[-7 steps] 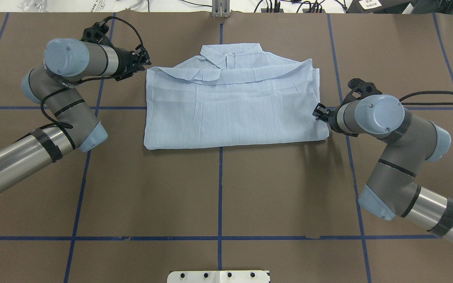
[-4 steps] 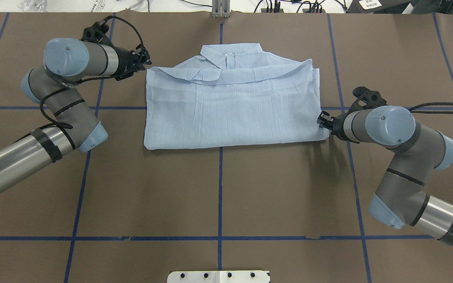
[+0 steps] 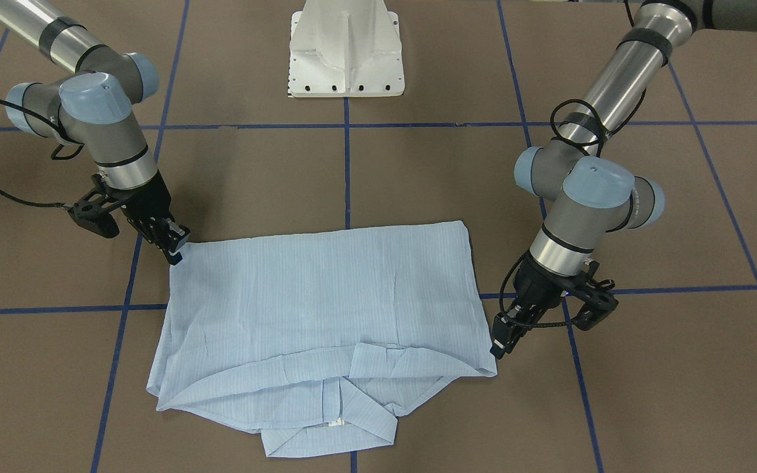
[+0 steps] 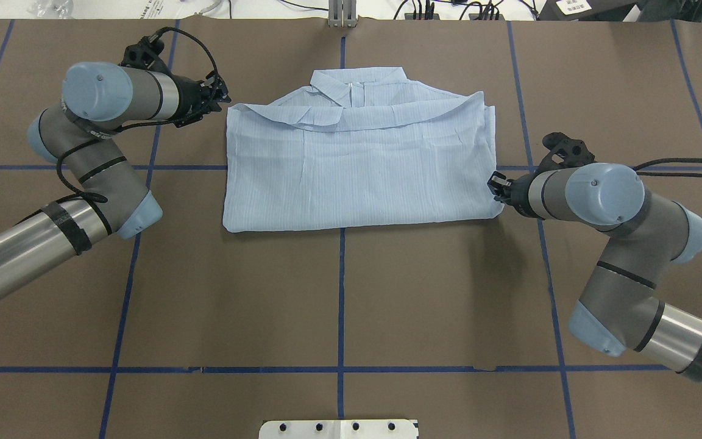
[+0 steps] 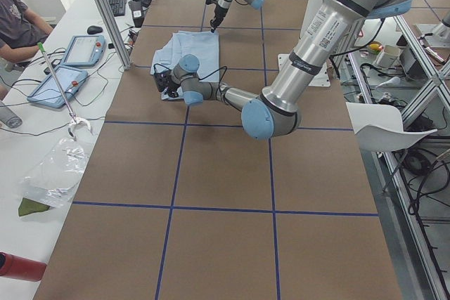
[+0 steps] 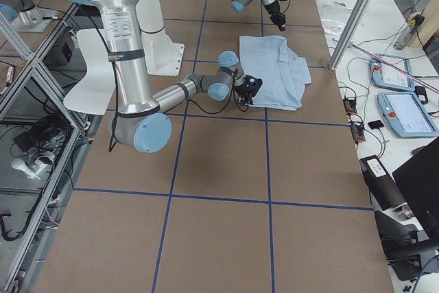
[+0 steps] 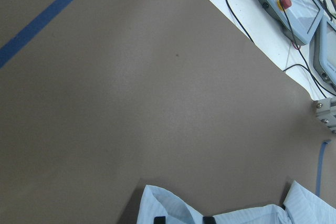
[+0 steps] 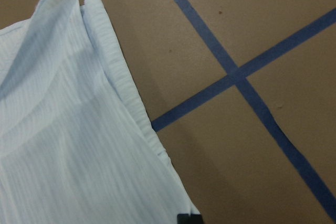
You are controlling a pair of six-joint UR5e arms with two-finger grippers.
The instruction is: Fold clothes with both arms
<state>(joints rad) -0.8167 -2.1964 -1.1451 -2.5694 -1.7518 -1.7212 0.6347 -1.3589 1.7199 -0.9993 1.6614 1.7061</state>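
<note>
On the far half of the brown table (image 4: 339, 305), the light-blue shirt (image 4: 357, 177) lies flat as a neat rectangle, no sleeve showing, collar (image 4: 357, 82) pointing at the far edge. The left gripper (image 4: 224, 99) sits just beside the collar-side left corner. Its wrist view shows the fingertips (image 7: 159, 219) parted with cloth between them, so nothing is clamped there. The right gripper (image 4: 495, 185) touches the shirt's right edge near the hem corner. Only one dark tip shows in its wrist view, and I cannot tell whether it is pinching.

My read is that the folding is well along and this is grip-setting for another fold. The next move calls for the right gripper alone to pull the shirt by its hem corner, while the left stays empty.

Room? Plenty: bare table runs from the hem toward the white pedestal base (image 3: 345, 52) and out to both sides. The tight side is past the collar, where the table edge and a metal post (image 4: 342, 15) sit near.
</note>
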